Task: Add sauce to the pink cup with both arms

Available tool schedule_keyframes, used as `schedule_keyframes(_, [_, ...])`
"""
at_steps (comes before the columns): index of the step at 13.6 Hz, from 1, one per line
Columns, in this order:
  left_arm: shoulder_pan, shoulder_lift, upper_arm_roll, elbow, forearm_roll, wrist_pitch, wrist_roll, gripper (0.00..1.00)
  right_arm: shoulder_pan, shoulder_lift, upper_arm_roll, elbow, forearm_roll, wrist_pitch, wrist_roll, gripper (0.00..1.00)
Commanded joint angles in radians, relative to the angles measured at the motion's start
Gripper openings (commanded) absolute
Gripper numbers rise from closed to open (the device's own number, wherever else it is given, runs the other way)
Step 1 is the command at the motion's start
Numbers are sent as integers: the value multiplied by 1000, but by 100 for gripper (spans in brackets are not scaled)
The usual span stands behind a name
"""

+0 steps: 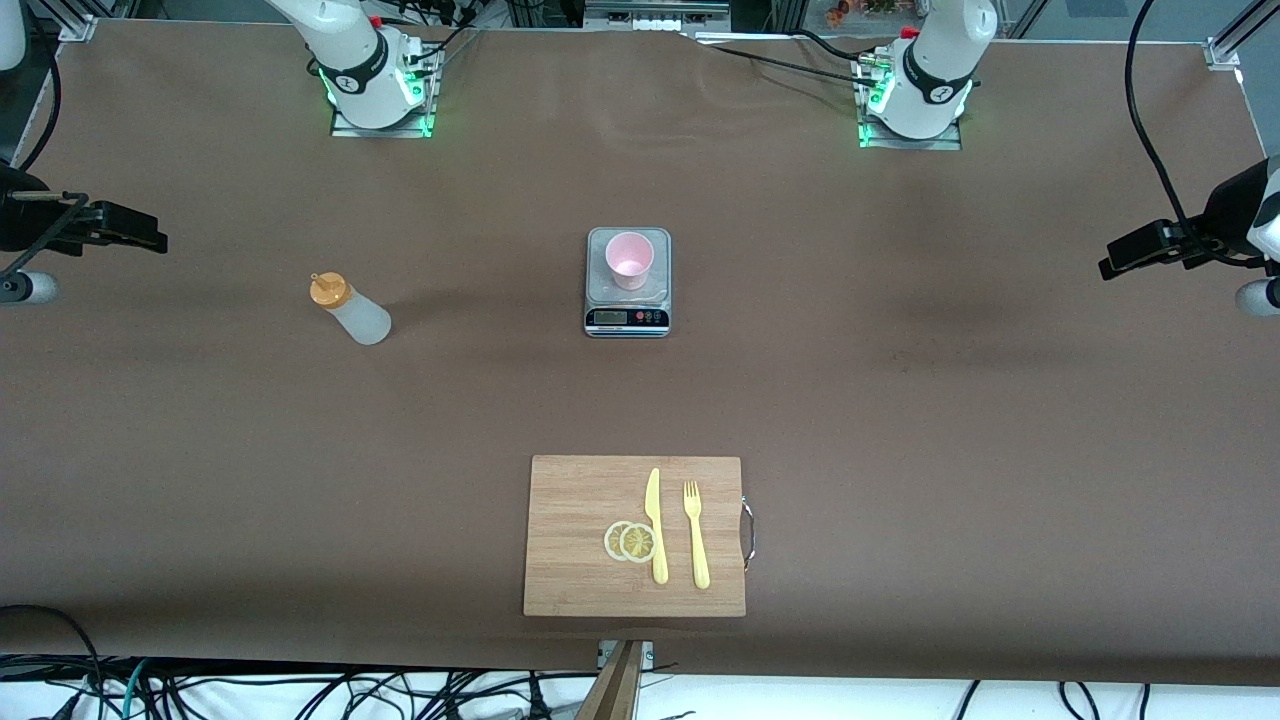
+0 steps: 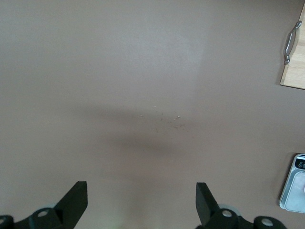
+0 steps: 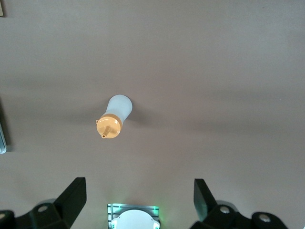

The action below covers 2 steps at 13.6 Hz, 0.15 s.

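Observation:
The sauce bottle (image 1: 350, 310), translucent whitish with an orange nozzle cap, stands upright on the brown table toward the right arm's end. It also shows in the right wrist view (image 3: 114, 117). The pink cup (image 1: 629, 258) stands upright on a small silver kitchen scale (image 1: 627, 318) at the table's middle. My right gripper (image 3: 138, 196) is open and empty, high over the table between its base and the bottle. My left gripper (image 2: 141, 200) is open and empty, high over bare table toward the left arm's end. Both grippers show in the front view.
A wooden cutting board (image 1: 570, 540) lies nearer the front camera, with two lemon slices (image 1: 630, 541), a yellow knife (image 1: 655, 525) and a yellow fork (image 1: 696, 533). My black grippers with cables hang at both table ends (image 1: 100, 225) (image 1: 1165, 245). The scale's corner (image 2: 295, 191) shows in the left wrist view.

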Motion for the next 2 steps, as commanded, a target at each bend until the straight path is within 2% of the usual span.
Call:
schedule_keyframes(1, [1,-3,1,5,-22,1,-6,100,-4,8,5,19,-15,-1,14,100])
schedule_keyframes(2, [1,-3,1,5,-22,1,-6,100,-4,8,5,19,-15,1,15,100])
